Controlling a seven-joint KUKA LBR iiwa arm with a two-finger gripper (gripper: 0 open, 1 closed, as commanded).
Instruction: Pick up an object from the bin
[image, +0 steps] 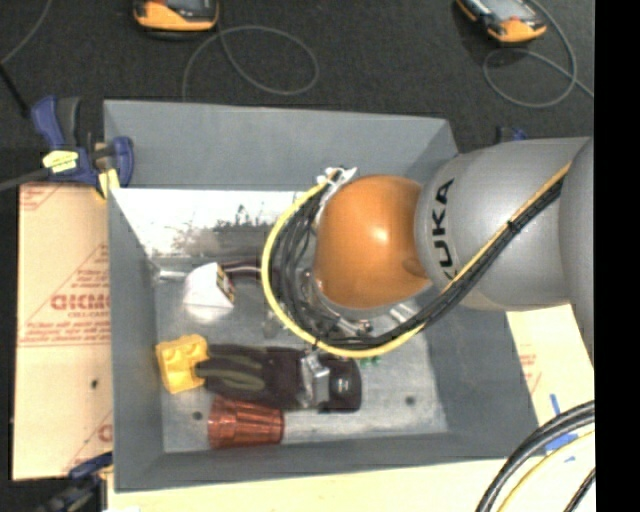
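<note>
Camera view: the gripper is low in the grey bin, its dark finger beside a yellow block. I cannot tell if it squeezes. Black ground lies behind the bin.

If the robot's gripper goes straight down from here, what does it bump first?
Most likely the yellow block or the red cup by the gripper's finger, or the bin floor. From above I cannot tell whether it touches any of them already.
</note>
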